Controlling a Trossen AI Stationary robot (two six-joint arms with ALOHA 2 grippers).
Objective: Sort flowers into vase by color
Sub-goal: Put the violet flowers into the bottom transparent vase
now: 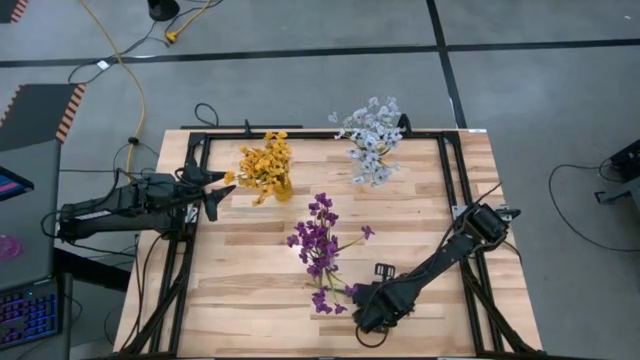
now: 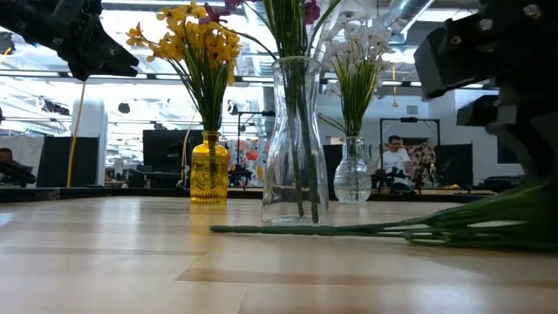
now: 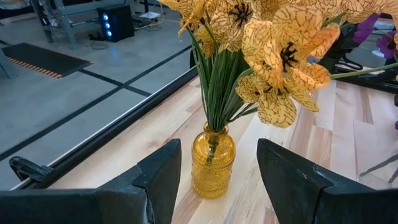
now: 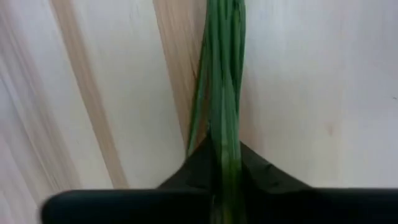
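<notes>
The purple flower [image 1: 325,300] lies flat on the wooden counter [image 1: 420,210], near its front edge, bare stem end toward the left and its green stem [image 4: 222,112] running under the right end effector [image 1: 368,305]. The right wrist view shows the two dark fingers drawn in against that bundle of stems from both sides, so this end effector is clenched on the purple flower while it lies on the boards. I judge the step in hand to be the pickup of a loose purple sprig.

Its colour-mates already stand in the clear glass vase [image 2: 296,144] at the middle of the counter, between the yellow vase [image 3: 212,163] holding yellow flowers [image 1: 264,165] and a small clear vase [image 2: 352,181] holding white flowers [image 1: 372,138].

The next move calls for lifting the sprig clear, turning it stem-down, and threading the stem into the narrow, already crowded neck of the clear glass vase without knocking it.

The left end effector [image 1: 212,190] hangs just beside the yellow vase, fingers apart and empty.
</notes>
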